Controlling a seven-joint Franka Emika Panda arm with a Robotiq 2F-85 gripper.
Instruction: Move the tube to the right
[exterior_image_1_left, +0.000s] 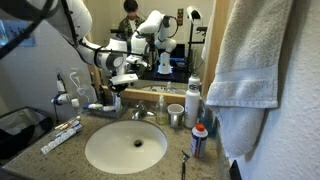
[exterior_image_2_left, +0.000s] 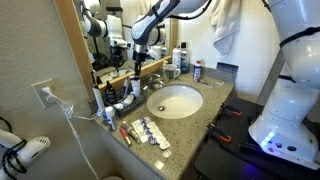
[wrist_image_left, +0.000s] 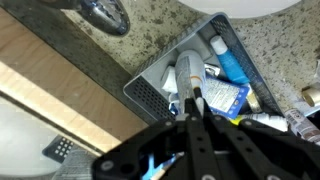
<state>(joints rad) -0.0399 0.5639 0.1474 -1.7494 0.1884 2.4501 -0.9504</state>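
In the wrist view my gripper (wrist_image_left: 196, 98) hangs over a grey mesh tray (wrist_image_left: 150, 95) full of toiletries. Its two fingers are pressed together on the near end of the tube (wrist_image_left: 185, 72), a slim whitish-grey squeeze tube that points away from the fingertips over the tray. In both exterior views the gripper (exterior_image_1_left: 122, 82) (exterior_image_2_left: 138, 64) is at the back of the counter by the mirror, just above the tray (exterior_image_1_left: 103, 104). The tube is too small to make out there.
A blue packet (wrist_image_left: 226, 96) and a blue tube (wrist_image_left: 232, 60) lie in the tray. A set of pill blister packs (exterior_image_1_left: 62, 133) lies beside the round sink (exterior_image_1_left: 125, 146). The faucet (exterior_image_1_left: 140, 112), a cup (exterior_image_1_left: 176, 113), a white bottle (exterior_image_1_left: 192, 98) and a hanging towel (exterior_image_1_left: 255, 60) are to the right.
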